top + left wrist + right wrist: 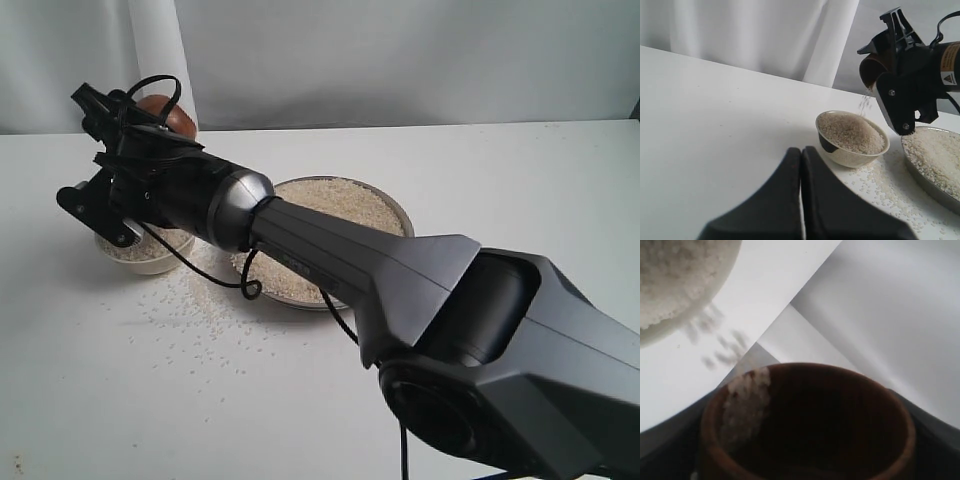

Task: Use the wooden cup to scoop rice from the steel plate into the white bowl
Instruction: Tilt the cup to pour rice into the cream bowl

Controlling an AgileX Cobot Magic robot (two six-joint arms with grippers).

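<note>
While right gripper (885,67) clamps tilted wooden cup (869,70) above white bowl (840,150), rice (852,131) pours down; left gripper (801,200) fingers together.

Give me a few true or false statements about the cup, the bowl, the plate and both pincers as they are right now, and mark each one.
1. The right pincer holds the wooden cup tipped above the white bowl, pouring rice. True.
2. The white bowl is empty. False: it is heaped with rice.
3. The left pincer is wide open. False: its fingers are pressed together, holding nothing.
4. Loose grains lie scattered on the table beside the bowl. True.
5. The steel plate has no rice in it. False: rice covers it.
</note>
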